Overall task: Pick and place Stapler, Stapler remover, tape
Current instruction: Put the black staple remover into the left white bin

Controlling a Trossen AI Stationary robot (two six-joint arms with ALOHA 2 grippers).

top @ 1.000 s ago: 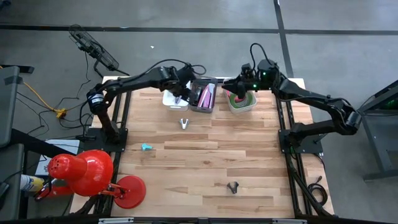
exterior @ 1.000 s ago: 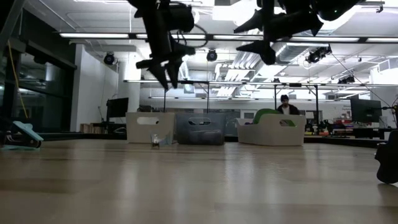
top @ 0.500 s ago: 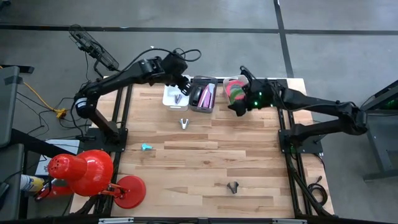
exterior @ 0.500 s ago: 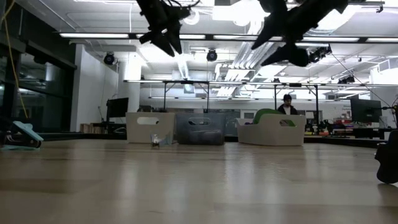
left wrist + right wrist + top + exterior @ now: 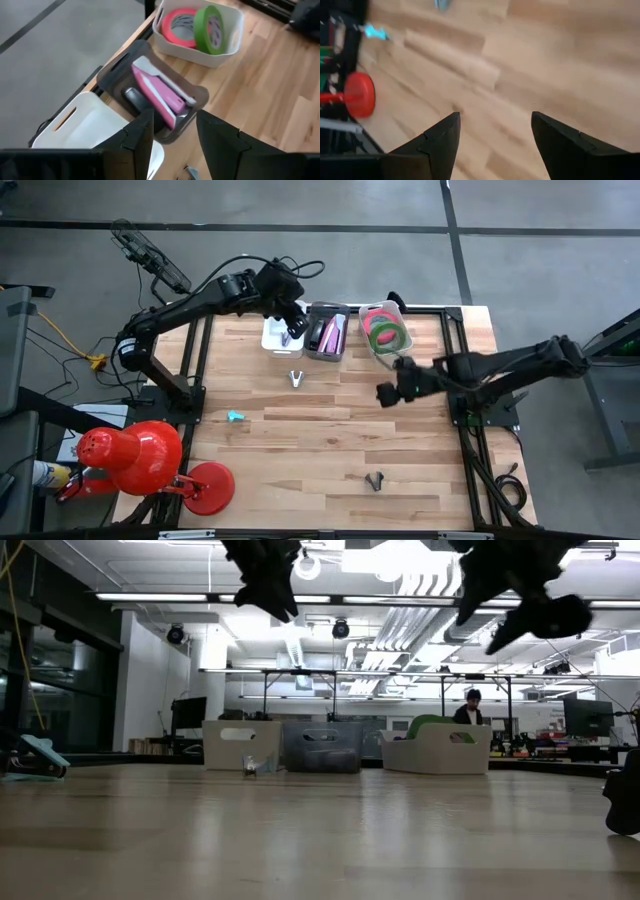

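While the three bins are sitting in a row along the far edge of the table (image 5: 330,430), we are holding our left gripper (image 5: 290,315) in the air over the white bin (image 5: 278,337) at the left end of that row, its fingers (image 5: 137,137) spread apart with nothing between them. We are hovering our right gripper (image 5: 388,393) above bare wood, right of the table's middle and nearer than the bins, its fingers (image 5: 437,140) also wide apart and holding nothing.

The tape (image 5: 385,330) is lying in the white bin at the right end (image 5: 397,352): a green roll (image 5: 210,29) and a pink-red one (image 5: 179,26) (they are leaning on edge against each other). The dark middle bin (image 5: 327,332) is holding a pink and white stapler (image 5: 157,92) beside a dark object we cannot identify.

On the open table, a small metal piece (image 5: 296,378) is lying just near of the bins, a small teal item (image 5: 235,416) is resting well to the left, and a small dark item (image 5: 375,479) is sitting close to the near edge.
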